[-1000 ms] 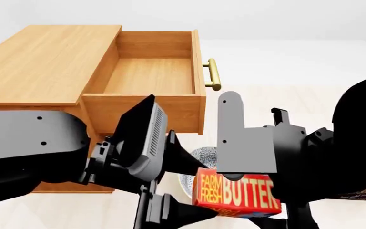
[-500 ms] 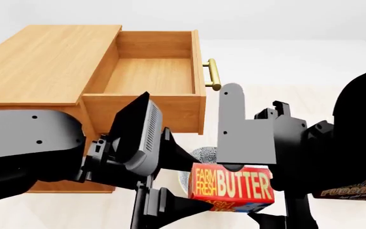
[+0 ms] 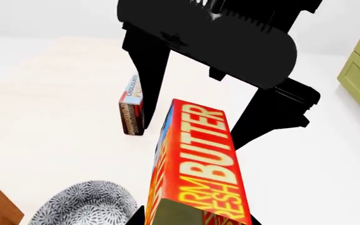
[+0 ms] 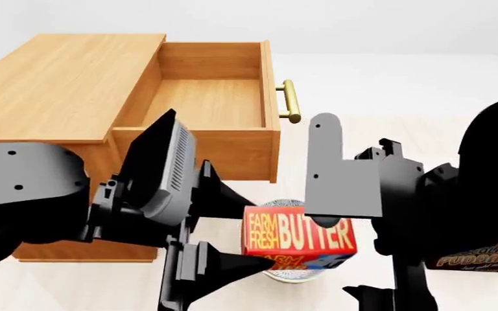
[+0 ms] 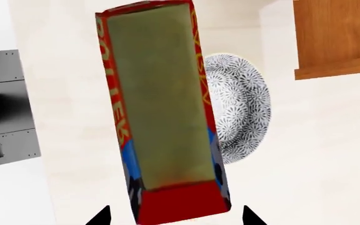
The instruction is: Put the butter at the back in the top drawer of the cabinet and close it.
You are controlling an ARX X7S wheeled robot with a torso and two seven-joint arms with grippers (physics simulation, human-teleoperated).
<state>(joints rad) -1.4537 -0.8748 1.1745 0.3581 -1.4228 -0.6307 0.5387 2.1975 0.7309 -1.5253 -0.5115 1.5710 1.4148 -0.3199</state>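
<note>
Butter (image 4: 299,237) sits lifted at the lower centre of our head view, between our two arms.
We see the box off the floor, in front of the patterned bowl (image 4: 285,206) and below the open top drawer (image 4: 204,102) of the cabinet (image 4: 59,91), which fills the upper left of the frame. Our right pincer (image 5: 175,216) has let go of the box, a dark fingertip showing on either side of it in the right wrist view. Our left pincer (image 4: 231,233) holds the box from the lower left with its fingers on either side of it. The Chocolate Pudding box (image 3: 131,111) stands on the floor beyond, at the right edge of the head view.
</note>
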